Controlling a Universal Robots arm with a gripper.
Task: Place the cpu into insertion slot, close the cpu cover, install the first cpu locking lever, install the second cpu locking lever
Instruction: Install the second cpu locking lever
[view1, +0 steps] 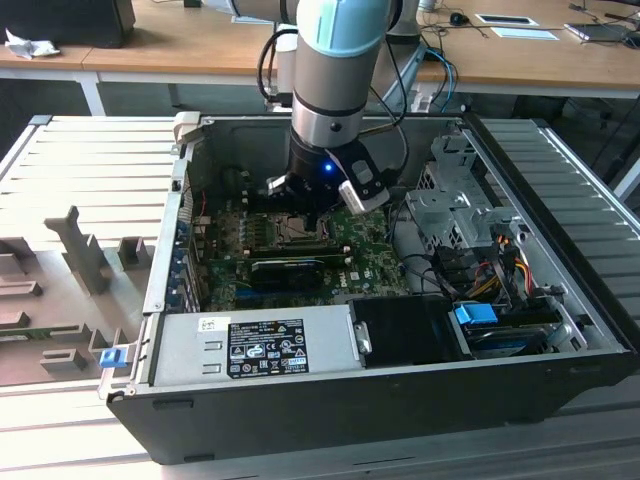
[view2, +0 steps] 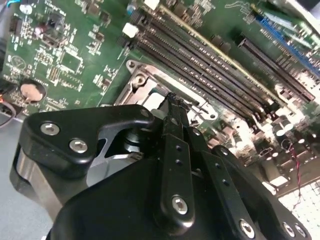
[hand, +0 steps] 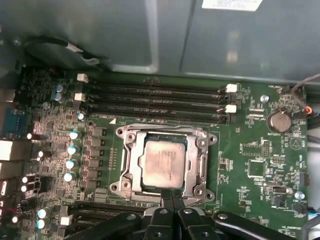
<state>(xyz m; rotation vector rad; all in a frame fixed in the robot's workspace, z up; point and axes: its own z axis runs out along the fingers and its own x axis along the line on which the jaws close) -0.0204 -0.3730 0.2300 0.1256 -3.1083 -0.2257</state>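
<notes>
Black and pressed together, my gripper (hand: 171, 200) fingers (view2: 175, 150) hang just above the near edge of the socket, holding nothing. Beyond them the small square cpu (hand: 162, 162) with its dull silvery-grey top lies flat in the insertion slot, and the thin bright silver metal cpu cover (hand: 200, 160) frames it, apparently lying down around it. If the chip sits slightly askew, I judge pressing here could bend pins.

Silver-grey arm (view1: 325, 80) with light-blue cap; black end effector (view2: 172, 107) with silver screws
</notes>
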